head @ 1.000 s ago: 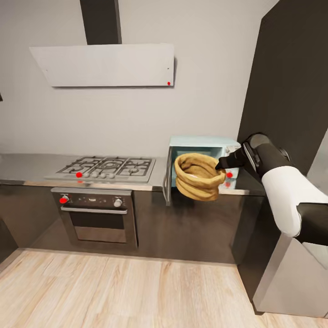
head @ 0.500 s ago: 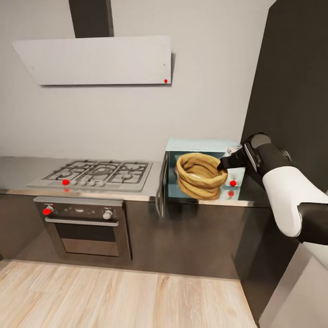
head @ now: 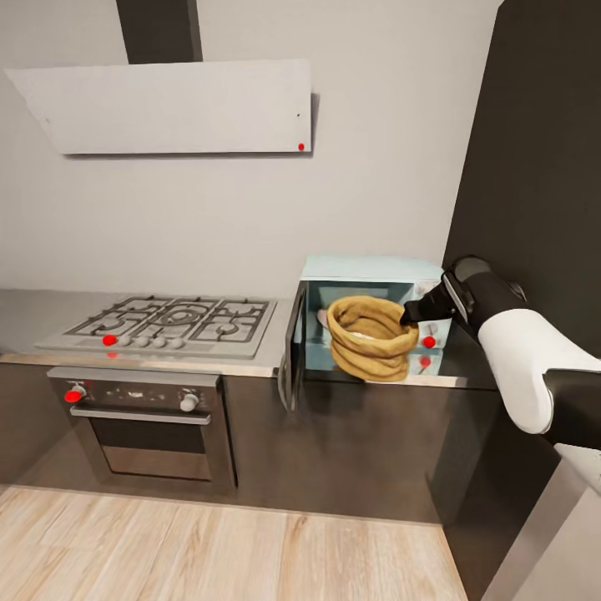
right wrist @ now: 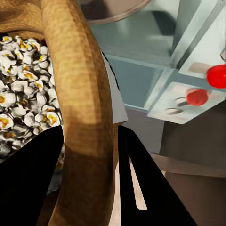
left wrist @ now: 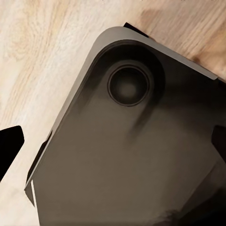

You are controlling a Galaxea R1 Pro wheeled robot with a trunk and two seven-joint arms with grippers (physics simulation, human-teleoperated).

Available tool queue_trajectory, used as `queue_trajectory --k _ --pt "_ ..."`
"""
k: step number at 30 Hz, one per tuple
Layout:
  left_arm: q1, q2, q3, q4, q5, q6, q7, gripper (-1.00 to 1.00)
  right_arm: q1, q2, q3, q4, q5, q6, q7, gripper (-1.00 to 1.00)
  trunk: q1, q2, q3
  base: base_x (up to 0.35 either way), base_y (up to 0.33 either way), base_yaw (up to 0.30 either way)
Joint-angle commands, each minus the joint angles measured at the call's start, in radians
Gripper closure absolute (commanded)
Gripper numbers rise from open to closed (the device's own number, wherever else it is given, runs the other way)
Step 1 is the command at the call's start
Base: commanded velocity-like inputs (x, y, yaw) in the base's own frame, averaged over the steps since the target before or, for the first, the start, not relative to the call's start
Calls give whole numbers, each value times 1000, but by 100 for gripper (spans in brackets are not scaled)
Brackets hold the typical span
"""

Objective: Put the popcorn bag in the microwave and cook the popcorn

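The mustard-tan popcorn bag (head: 371, 338) hangs upright in front of the open cavity of the mint-blue microwave (head: 367, 269), whose dark door (head: 290, 357) swings out to the left. My right gripper (head: 409, 315) is shut on the bag's rolled rim at its right side. In the right wrist view, both dark fingers (right wrist: 146, 188) pinch the rim (right wrist: 89, 113), and white-and-yellow popcorn (right wrist: 23, 108) fills the sack. The microwave's white panel with red knobs (right wrist: 197, 96) lies just beyond. My left gripper (left wrist: 113, 141) hangs open over my own dark base. The grey countertop (head: 21, 313) runs leftward.
A steel gas hob (head: 167, 321) sits left of the microwave, above a built-in oven (head: 142, 417) with a red knob. A white hood (head: 167, 104) hangs on the wall. A tall dark cabinet (head: 534, 167) rises close on the right. Wood floor (head: 209, 551) lies below.
The whole view has shifted as the robot came closer to the counter. The bag, still in my right gripper, has moved nearer to the microwave's open cavity.
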Motion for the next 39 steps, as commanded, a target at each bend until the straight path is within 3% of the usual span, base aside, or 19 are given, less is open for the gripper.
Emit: queue_trajectory --k 1,10,16,28,30,34,39 --pt "0 0 -2 -1 1 -2 3 -100 -1 3 0 -1 11 2 8 100 0 -1 -1 0 0 0" --pt "0 1 -1 -1 1 -3 3 -100 5 10 1 6 17 2 3 100 0 -1 -1 0 0 0" --pt "0 3 -2 -1 1 -2 3 -100 -3 -13 37 -4 35 2 23 100 0 -1 -1 0 0 0" --pt "0 4 -2 -1 1 -2 3 -100 3 -6 24 -54 30 2 22 100 0 -1 -1 0 0 0" --pt "0 4 -2 -1 1 -2 3 -100 3 0 13 -42 28 2 22 100 0 -1 -1 0 0 0" --pt "0 4 -2 -1 1 -2 3 -100 3 4 -80 4 27 2 17 100 0 -1 -1 0 0 0" --pt "0 4 -1 -1 1 -2 3 -100 3 4 -97 15 28 2 12 100 0 -1 -1 0 0 0"
